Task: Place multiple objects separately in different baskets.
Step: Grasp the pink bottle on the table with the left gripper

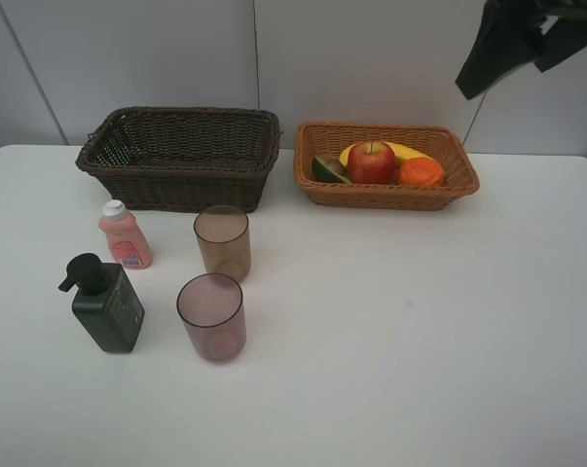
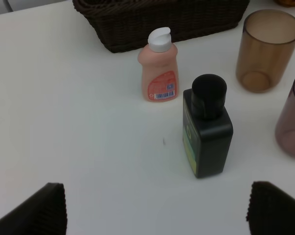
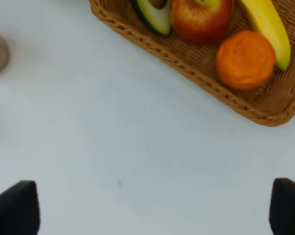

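Tan wicker forms the shallow basket holding the red apple, banana, orange and avocado half. Before the dark brown basket, on the white worktop, stand the pink bottle, green pump bottle, rear cup and front cup. Both the left tool and right tool gape wide, holding nothing.

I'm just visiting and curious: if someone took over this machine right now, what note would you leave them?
Left gripper: open, holding nothing, above the table near the two bottles.
Right gripper: open, holding nothing, above bare table in front of the light basket.
Done: banana, apple, orange and avocado half lie in the light basket.
Left: pink bottle, pump bottle, farther cup and nearer cup stand on the table in front of the dark basket. Nothing shows inside it, so they probably go there.
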Available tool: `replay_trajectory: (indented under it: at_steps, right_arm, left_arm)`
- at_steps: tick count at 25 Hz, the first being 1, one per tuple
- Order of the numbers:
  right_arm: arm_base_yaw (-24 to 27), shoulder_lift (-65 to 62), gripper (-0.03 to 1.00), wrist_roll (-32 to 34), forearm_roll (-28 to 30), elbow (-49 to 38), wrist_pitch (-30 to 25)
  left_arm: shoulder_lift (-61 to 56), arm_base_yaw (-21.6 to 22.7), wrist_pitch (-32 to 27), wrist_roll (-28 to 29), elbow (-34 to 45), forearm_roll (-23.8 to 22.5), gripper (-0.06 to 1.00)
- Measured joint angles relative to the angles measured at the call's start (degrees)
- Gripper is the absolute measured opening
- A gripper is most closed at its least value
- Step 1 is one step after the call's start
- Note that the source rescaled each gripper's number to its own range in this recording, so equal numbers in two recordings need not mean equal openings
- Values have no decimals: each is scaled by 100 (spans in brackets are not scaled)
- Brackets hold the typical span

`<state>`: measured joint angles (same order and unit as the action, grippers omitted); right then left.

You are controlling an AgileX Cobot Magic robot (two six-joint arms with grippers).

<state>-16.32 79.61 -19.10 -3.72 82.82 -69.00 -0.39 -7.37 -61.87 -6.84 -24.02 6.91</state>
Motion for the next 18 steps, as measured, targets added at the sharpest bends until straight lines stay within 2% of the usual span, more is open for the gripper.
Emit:
replay_trajectory:
  at_steps: [6, 18]
  right_arm:
    - [0, -1081, 98, 7, -225, -930, -35]
    - [0, -4065, 98, 7, -477, -3592, -85]
  left_arm:
    - [0, 0, 0, 0, 0, 0, 98]
    - [0, 0, 0, 0, 0, 0, 98]
